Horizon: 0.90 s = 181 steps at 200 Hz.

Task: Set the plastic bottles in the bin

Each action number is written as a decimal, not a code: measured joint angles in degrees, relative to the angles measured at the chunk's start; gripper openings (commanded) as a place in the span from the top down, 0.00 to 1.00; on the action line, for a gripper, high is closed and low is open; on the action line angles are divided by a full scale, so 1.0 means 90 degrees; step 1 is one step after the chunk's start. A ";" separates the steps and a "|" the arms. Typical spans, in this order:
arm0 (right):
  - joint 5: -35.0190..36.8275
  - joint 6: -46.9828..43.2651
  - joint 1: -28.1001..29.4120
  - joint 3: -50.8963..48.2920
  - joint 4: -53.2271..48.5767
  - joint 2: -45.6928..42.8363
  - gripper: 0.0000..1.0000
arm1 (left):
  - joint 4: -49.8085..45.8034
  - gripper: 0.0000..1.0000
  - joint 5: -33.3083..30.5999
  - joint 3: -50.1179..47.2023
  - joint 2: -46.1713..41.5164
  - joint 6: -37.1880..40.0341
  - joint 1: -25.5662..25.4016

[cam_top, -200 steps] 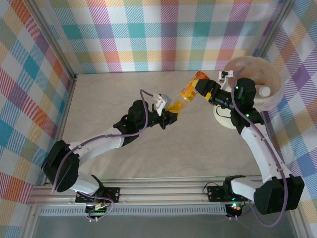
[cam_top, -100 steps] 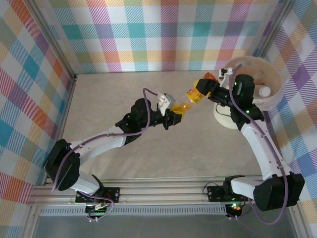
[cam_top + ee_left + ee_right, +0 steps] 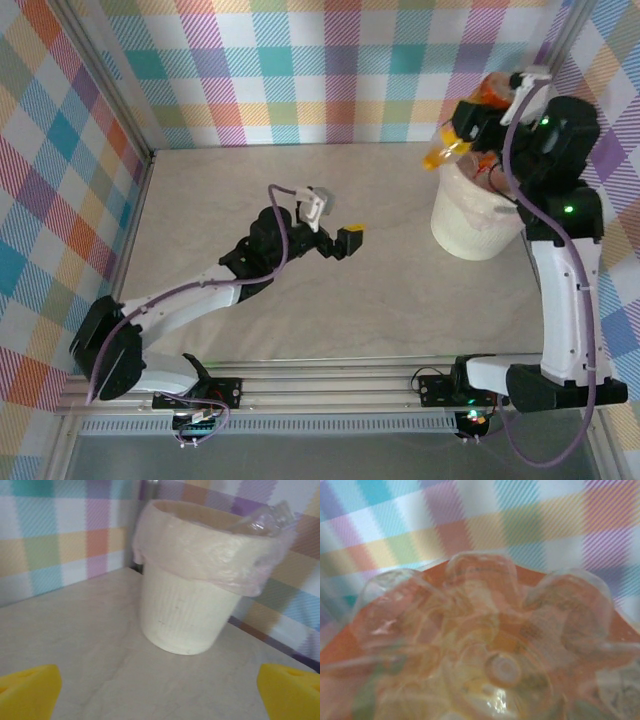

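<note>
- Above the left rim of the bin [image 3: 470,228], the right end effector [image 3: 468,122] clamped an orange-labelled bottle [image 3: 443,153].
- The left end effector [image 3: 347,240] hung wide open, empty, over the desk [image 3: 250,180].
- The drop step seemed in hand; next, centre the bottle over the bin and release.

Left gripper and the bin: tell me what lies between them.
Nothing: in the left wrist view, bare table runs unbroken from the open left gripper to the bin.
</note>
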 measured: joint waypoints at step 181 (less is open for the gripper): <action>0.2028 -0.3514 -0.1260 0.1452 -0.1348 0.2696 0.05 | -0.0765 0.00 -0.1921 -0.0811 -0.0928 0.0117 0.0182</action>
